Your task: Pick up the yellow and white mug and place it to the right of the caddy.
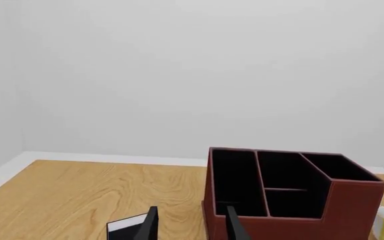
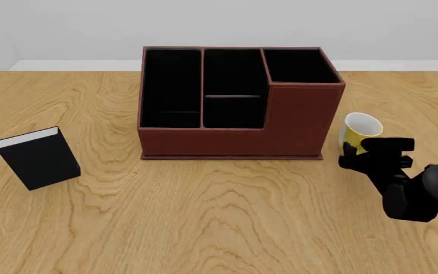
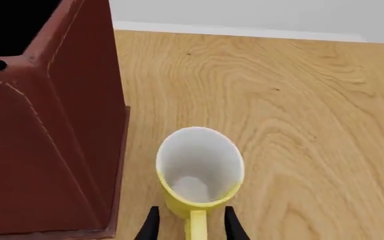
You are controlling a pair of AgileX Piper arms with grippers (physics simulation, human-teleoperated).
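The yellow and white mug (image 2: 360, 128) stands upright on the table just right of the caddy (image 2: 234, 103), a little apart from its right wall. In the right wrist view the mug (image 3: 199, 172) shows its white inside, with its yellow handle pointing back between my fingers. My right gripper (image 2: 367, 155) (image 3: 192, 222) is open, one finger on each side of the handle without touching it. My left gripper (image 1: 192, 227) is open and empty, held above the table and facing the caddy (image 1: 279, 192). The left arm is out of the front view.
A small black book with white pages (image 2: 40, 157) stands at the left of the table, also in the left wrist view (image 1: 128, 227). The wooden table (image 2: 219, 228) ends at a white wall behind the caddy.
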